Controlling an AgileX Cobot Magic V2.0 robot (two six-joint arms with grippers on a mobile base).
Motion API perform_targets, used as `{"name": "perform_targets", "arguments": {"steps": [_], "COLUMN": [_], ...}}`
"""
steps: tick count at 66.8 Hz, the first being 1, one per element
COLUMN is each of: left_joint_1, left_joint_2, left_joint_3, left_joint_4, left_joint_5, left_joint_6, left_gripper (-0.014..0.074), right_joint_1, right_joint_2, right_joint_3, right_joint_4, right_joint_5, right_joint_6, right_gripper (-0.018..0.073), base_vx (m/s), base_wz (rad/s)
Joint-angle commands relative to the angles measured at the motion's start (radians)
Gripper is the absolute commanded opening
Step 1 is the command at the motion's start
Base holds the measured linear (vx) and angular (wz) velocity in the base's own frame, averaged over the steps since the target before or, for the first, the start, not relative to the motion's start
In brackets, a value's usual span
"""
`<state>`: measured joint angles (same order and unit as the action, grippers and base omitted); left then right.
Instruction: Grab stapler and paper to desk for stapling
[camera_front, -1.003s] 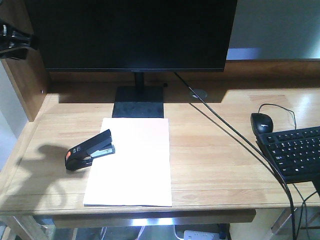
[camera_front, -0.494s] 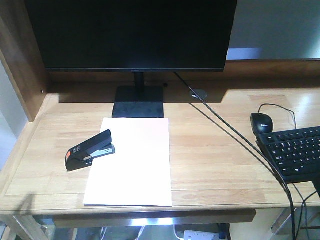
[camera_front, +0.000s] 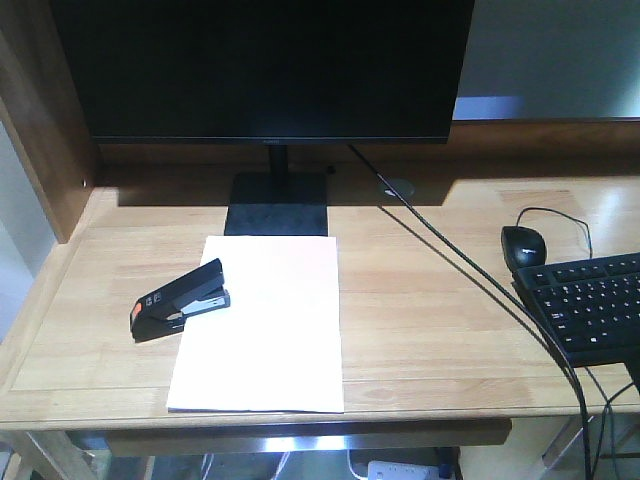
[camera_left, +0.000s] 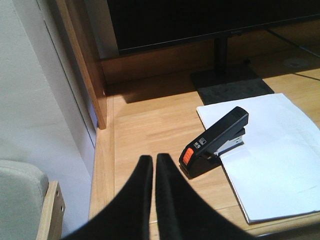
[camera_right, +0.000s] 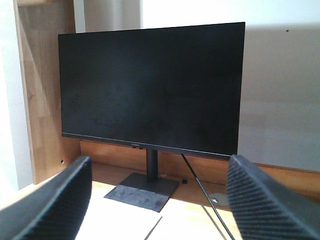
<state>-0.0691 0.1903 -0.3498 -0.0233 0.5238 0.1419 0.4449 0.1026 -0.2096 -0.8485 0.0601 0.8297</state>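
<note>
The black stapler (camera_front: 180, 300) with its orange patch lies on the light-wood desk (camera_front: 450, 300), its silver front resting on the left edge of the white paper (camera_front: 265, 330). Neither gripper shows in the front view. In the left wrist view my left gripper (camera_left: 152, 160) is shut and empty, above the desk's left part (camera_left: 145, 120). It is just left of and nearer than the stapler (camera_left: 215, 140), apart from it, and the paper (camera_left: 270, 150) lies beyond. My right gripper (camera_right: 160, 167) is wide open and empty, facing the monitor.
A black monitor (camera_front: 265, 70) on a square stand (camera_front: 277, 205) fills the back. A black mouse (camera_front: 524, 245), a keyboard (camera_front: 595, 305) and cables (camera_front: 450, 260) are at the right. A wooden side panel (camera_front: 40, 130) rises at the left.
The left gripper, seen at the front view's upper left over two seconds ago, has left that view, and its shadow on the desk's left is gone. The stapler and paper have not moved.
</note>
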Motion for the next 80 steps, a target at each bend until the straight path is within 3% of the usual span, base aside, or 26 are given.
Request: {"name": "perform_targets", "arguments": {"steps": [1,60,70,80], "left_joint_1": [-0.001,-0.001,-0.001,-0.001], "left_joint_2": [-0.049,-0.069,-0.069,-0.069], "left_joint_3": [0.004,0.005,0.005,0.005], "left_joint_4": [0.000,0.000,0.000,0.000], "left_joint_5": [-0.129,-0.119,-0.119,-0.119], "left_joint_6": [-0.010,-0.010,-0.010,-0.010], "left_gripper": [-0.0007,-0.0007,-0.0007,-0.0007], "right_joint_1": [-0.005,-0.005,-0.005,-0.005], "right_joint_2": [0.010,0.010,0.010,0.010], "right_joint_3": [-0.026,-0.026,-0.026,-0.026], "right_joint_4": [-0.014,-0.030,-0.030,-0.029], "right_joint_5": [-0.050,-0.042,0.003,-0.012], "right_joint_6": [-0.003,-0.001,0.013,0.012], "right_gripper": [0.0529,0.0508,0.0340,0.0012], "base_vx": [0.00,0.00,0.00,0.00], "base_wz": [0.00,0.00,0.00,0.00]}}
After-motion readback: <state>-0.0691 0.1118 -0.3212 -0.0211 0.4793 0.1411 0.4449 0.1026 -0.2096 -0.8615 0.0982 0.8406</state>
